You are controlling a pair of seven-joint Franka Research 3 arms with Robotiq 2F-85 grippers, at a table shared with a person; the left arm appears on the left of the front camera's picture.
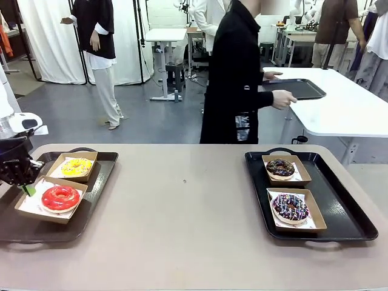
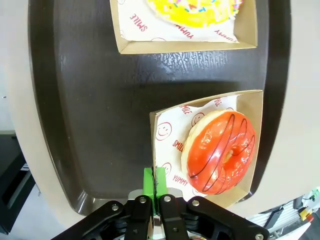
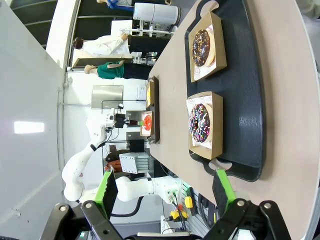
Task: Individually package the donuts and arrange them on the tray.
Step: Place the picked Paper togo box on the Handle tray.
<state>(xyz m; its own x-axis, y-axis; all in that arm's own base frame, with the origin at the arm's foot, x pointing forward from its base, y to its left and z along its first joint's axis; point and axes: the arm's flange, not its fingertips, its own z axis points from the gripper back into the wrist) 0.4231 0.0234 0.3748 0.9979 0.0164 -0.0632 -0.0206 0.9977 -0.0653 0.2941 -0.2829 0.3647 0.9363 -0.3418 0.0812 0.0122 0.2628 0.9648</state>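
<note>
**A:** Since all four donuts already sit in their own paper boxes on trays, I'd say the packaging step is basically done and we're at the tidying end. From the front, the yellow donut and red donut are boxed on the left tray, the chocolate donut and sprinkled donut on the right tray, both on the desk. The left claw hangs at the near-left corner of the red one's box. A person stands beyond the far edge with another tray at a second table.

**B:** Is that claw gripping anything? Can't tell from there, it's half cut off by the frame edge.

**A:** Left wrist cam helps: left claw is pinched fully closed, pads together right at the edge of the red donut's box, over the liner. Whether a bit of paper is caught between them, I can't make out. Red donut sits off to the right in it; the yellow donut is chopped off at the top.

**B:** And the right side?

**A:** Right wrist cam: right claw spread wide, holding nothing, well back from the right tray. Next move, my guess: open the left claw and draw it away from the red box, gently, so it doesn't tip.
</note>
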